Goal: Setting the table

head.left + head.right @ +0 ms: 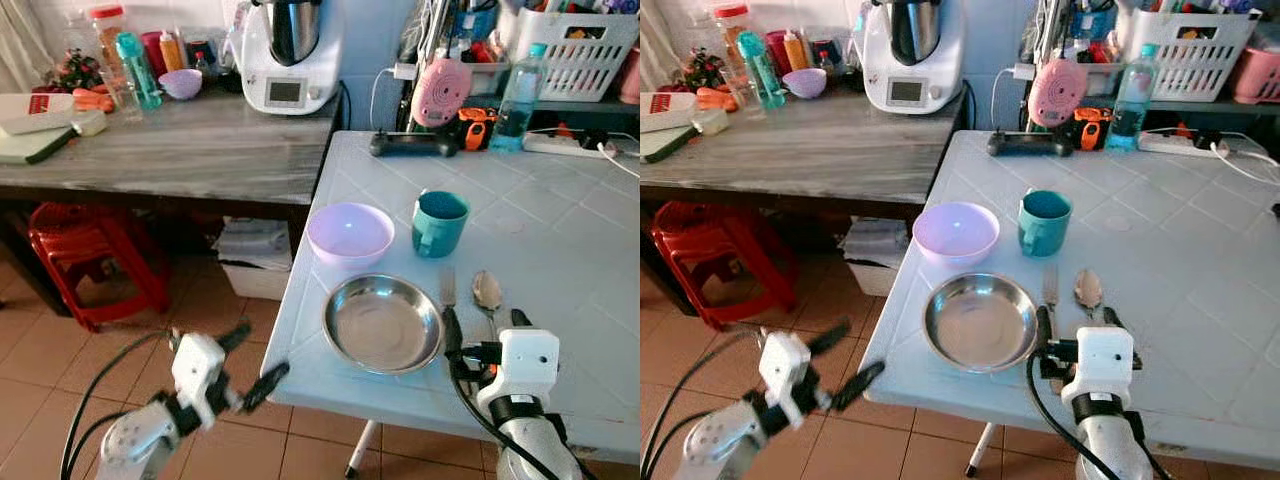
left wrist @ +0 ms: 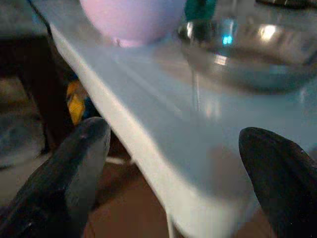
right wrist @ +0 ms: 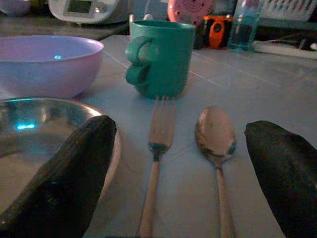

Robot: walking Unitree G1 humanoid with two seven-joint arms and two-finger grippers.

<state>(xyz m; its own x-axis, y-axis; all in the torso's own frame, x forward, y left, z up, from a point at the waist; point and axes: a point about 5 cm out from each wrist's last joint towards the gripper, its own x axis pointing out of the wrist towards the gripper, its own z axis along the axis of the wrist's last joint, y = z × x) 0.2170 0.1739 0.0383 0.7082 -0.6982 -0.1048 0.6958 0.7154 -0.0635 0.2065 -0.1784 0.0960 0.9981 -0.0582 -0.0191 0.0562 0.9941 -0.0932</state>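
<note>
presently the setting lies at the near left corner of the pale tiled table [image 1: 560, 240]: a steel plate [image 1: 383, 322] at the edge, a lilac bowl [image 1: 350, 233] just behind it, a teal mug [image 1: 439, 223] beside the bowl, and a fork [image 3: 156, 148] and spoon [image 3: 216, 141] lying side by side just to the right of the plate, handles toward the robot.

the right gripper [image 3: 178, 173] sits low over the table with its fingers spread wide, bracketing both handles; nothing is pinched. the left gripper [image 1: 250, 365] hangs beside the table edge on the left, over the floor, fingers likewise apart and empty.

handling assessment, by judgement: fork and spoon are light, rigid and slick metal lying flat, so a pinch across the narrow handle from above is the likely hold, and slipping or skidding on the smooth tile is the risk. the plate looks thin, light and shallow; its raised rim is the only purchase. the bowl appears to be light plastic, unlikely to break. the mug is best taken across its body, its handle facing left.
</note>
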